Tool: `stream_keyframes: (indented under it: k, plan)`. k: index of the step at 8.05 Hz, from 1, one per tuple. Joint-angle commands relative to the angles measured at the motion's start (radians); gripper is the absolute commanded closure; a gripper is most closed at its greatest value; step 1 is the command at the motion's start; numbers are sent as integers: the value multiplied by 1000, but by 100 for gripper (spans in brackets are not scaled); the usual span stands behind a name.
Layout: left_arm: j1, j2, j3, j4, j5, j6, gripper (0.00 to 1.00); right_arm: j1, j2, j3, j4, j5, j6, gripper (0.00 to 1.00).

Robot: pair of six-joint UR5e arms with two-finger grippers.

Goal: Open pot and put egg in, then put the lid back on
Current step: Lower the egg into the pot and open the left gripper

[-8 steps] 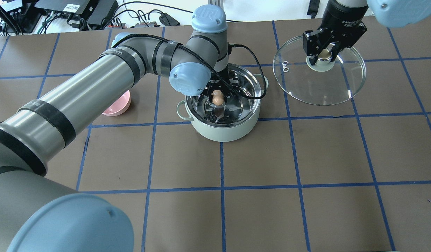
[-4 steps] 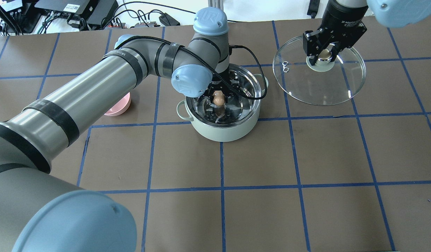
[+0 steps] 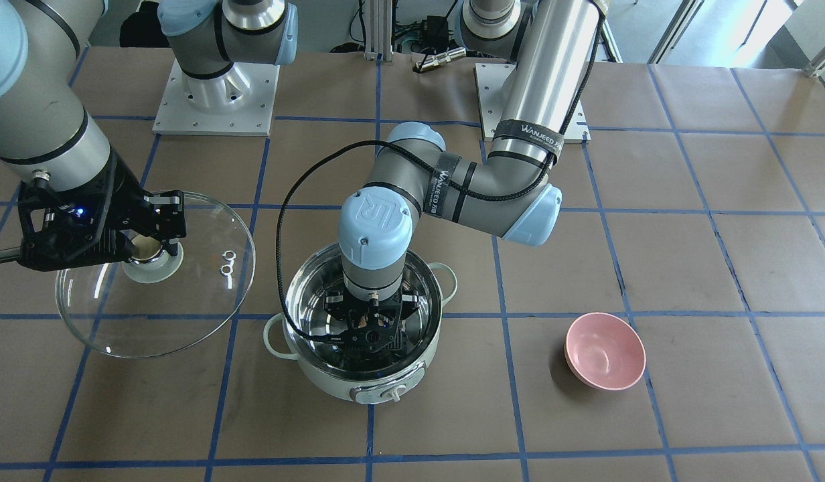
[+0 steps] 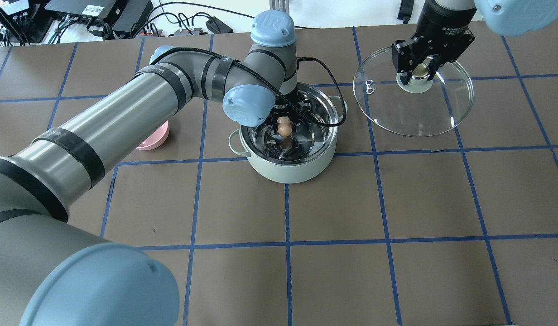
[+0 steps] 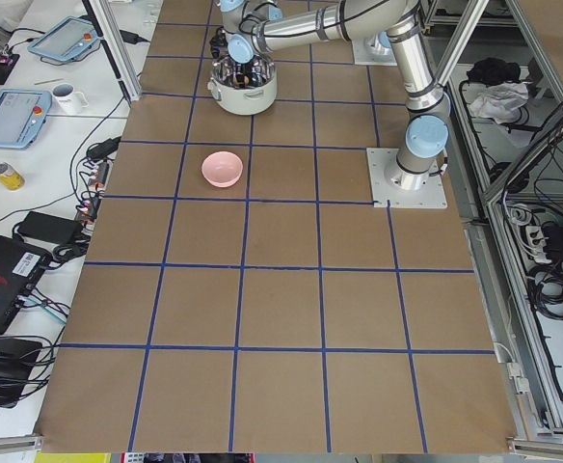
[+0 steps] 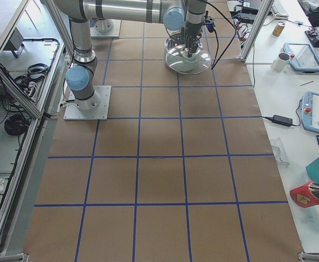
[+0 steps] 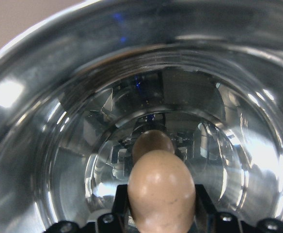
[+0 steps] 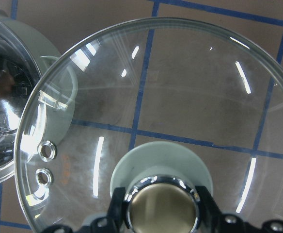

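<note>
The pale mint-green pot (image 4: 301,168) stands open at mid table and also shows in the front-facing view (image 3: 305,371). My left gripper (image 4: 284,130) reaches down inside it, shut on the brown egg (image 4: 284,127), which sits large at the bottom of the left wrist view (image 7: 161,193) above the steel floor. The clear glass lid (image 4: 419,113) is off the pot, to its right. My right gripper (image 4: 420,71) is shut on the lid's beige-gold knob (image 8: 161,206) and holds the lid (image 3: 151,314) beside the pot.
A small pink bowl (image 3: 605,351) sits on the brown paper to the pot's other side, partly hidden behind my left arm in the overhead view (image 4: 154,138). Blue tape lines grid the table. Cables and electronics lie beyond the far edge.
My left gripper has sunk slightly lower into the pot with the egg still held. The right gripper and lid have not moved.
</note>
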Motion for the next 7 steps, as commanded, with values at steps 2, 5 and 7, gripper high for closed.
stream_keyframes:
  k: [2, 5, 7]
  plan:
    - [-2, -8, -2, 9, -4, -21, 100, 0, 1, 0, 0, -1, -3, 100]
    - [-5, -8, -9, 9, -4, -59, 100, 0, 4, 0, -2, -1, -5, 100]
    - [-9, -5, -13, 10, -4, -75, 100, 0, 4, 0, -2, -1, -5, 100]
